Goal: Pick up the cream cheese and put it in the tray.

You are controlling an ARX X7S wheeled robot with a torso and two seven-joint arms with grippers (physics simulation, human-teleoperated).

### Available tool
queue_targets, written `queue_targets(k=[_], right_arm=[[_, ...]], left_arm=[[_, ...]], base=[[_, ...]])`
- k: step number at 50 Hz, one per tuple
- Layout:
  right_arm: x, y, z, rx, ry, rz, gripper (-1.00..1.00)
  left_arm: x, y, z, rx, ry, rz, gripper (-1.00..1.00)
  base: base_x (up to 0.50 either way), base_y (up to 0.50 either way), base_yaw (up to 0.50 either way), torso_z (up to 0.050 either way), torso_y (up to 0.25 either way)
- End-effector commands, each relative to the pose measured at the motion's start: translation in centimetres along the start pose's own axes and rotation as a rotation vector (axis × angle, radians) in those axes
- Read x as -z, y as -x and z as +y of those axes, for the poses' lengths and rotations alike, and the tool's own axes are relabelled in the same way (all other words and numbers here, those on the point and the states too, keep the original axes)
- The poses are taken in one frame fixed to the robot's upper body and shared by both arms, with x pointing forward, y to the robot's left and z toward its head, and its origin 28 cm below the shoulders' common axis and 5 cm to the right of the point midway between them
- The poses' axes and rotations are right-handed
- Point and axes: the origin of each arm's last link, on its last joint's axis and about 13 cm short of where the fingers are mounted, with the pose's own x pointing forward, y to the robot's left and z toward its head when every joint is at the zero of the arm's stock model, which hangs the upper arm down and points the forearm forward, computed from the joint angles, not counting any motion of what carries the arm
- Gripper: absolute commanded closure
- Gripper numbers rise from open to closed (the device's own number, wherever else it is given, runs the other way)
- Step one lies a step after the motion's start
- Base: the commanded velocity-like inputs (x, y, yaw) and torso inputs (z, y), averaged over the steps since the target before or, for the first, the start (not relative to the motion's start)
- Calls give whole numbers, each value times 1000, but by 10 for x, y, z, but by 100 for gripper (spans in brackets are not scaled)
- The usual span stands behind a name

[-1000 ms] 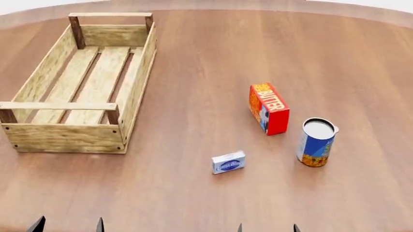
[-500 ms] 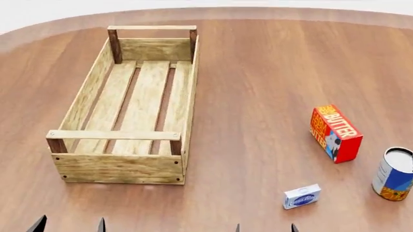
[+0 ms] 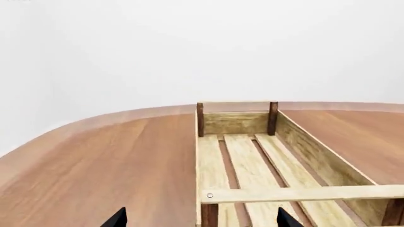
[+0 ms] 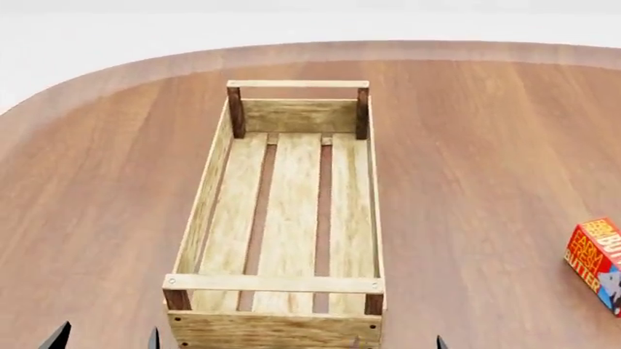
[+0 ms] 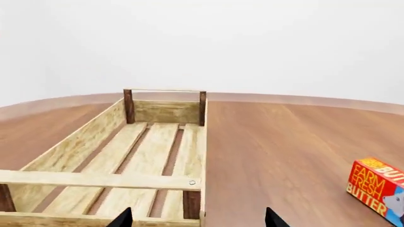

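The cream cheese is out of view in every frame. The tray (image 4: 276, 282), a light-wood slatted crate with dark corner posts, stands lengthwise in the middle of the head view with nothing in it. It also shows in the right half of the left wrist view and the left half of the right wrist view. Only dark fingertips show of my left gripper (image 4: 105, 340) (image 3: 202, 220) and my right gripper (image 4: 398, 343) (image 5: 198, 220). Both are open and hold nothing, low at the near edge before the tray's near end.
A red-orange butter box (image 4: 600, 258) (image 5: 379, 189) stands on the brown wooden table (image 4: 466, 160) to the right of the tray, partly cut by the frame edge. The table's curved far edge (image 4: 291, 49) runs behind the tray, against a white background.
The head view has swung left: the tray slid from left to centre, the butter box went to the right edge, and the cream cheese and can left the frame. The fingertips keep their places.
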Motion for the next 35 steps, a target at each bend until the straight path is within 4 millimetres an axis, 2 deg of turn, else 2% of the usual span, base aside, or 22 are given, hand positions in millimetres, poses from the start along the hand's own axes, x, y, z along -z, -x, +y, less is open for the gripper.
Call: queue_targets(k=[1,13,22,35], right_arm=[[1,0,0,-1,-3,5,-100],[1,-1,-1,3,-9,7,-100],[1,-1,-1,14,-18,8,-100],[0,0,-1,12,-21,0,-100]], left_arm=[[1,0,0,0,-4,1,-100],[1,0,0,-5,6,12,-100],[2,0,0,-1,0,11,-100],[1,1,-1,-2,-6,2,-100]], base=[[320,445,0,50,21],[323,416,0,48,20],[339,100,0,0,0],[410,-69,0,0,0]])
